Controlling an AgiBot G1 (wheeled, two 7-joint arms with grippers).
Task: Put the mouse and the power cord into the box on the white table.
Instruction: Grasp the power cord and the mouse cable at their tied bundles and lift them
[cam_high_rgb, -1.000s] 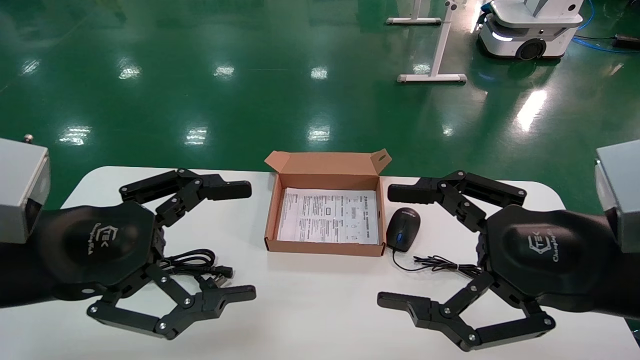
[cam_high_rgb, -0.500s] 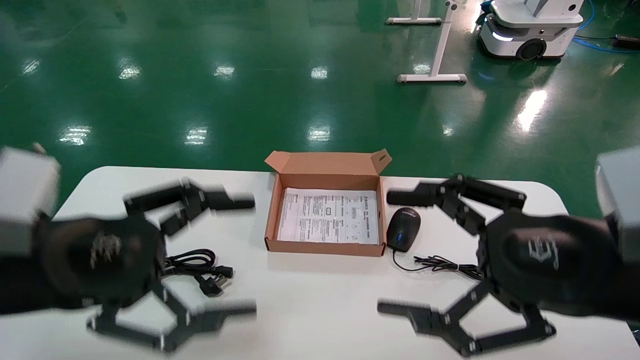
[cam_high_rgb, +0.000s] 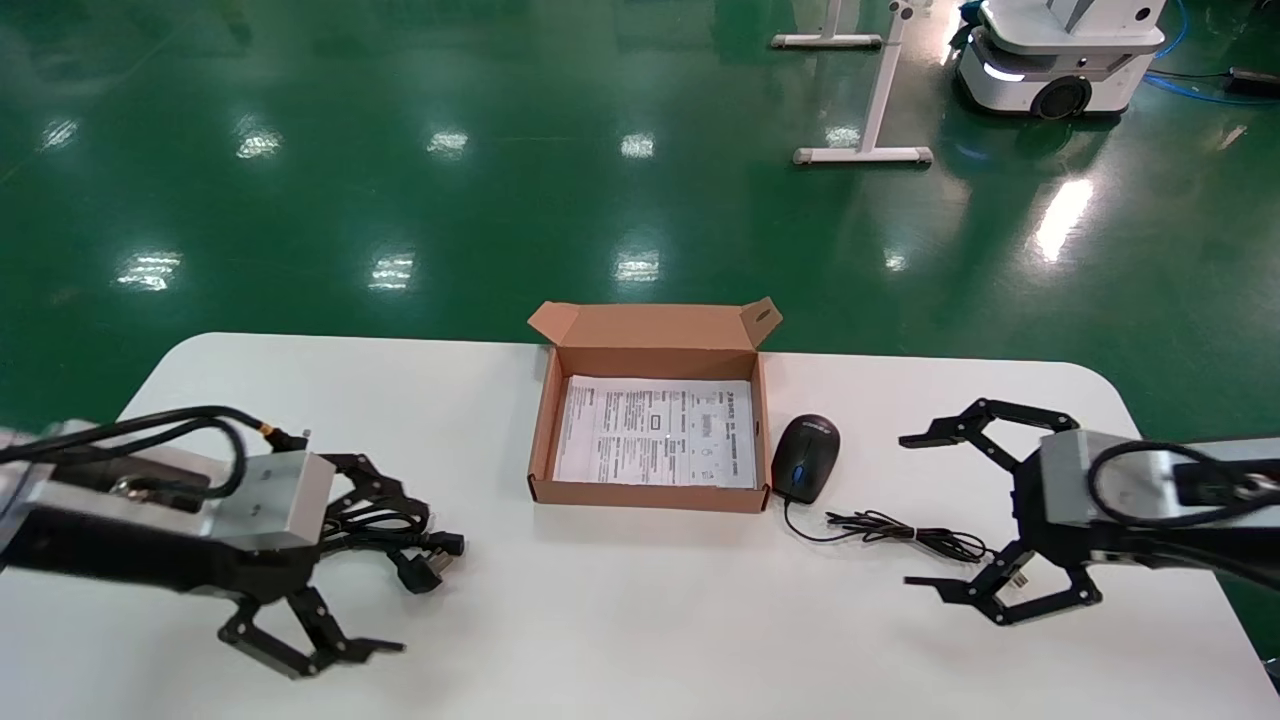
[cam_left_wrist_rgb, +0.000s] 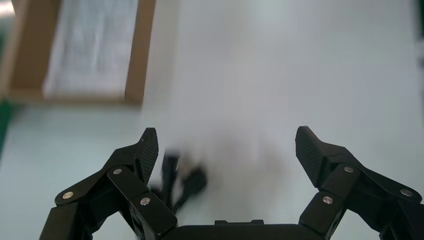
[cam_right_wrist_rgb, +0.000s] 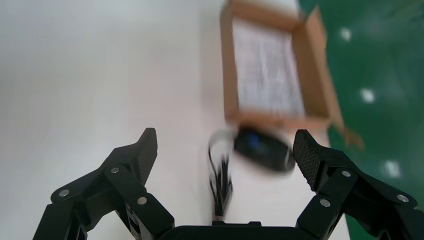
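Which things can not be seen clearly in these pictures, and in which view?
- Power cord: in the head view the left tool covers part of the coil; in the left wrist view it is blurred.
- Mouse: blurred in the right wrist view.
- Sheet in the box: print too small to read in the head view.
- Mouse wire's end: head view, hidden behind the right tool.

open brown box (cam_high_rgb: 651, 424) on white table (cam_high_rgb: 640, 620); black mouse (cam_high_rgb: 806, 457) beside it; coiled power cord (cam_high_rgb: 400, 535) apart
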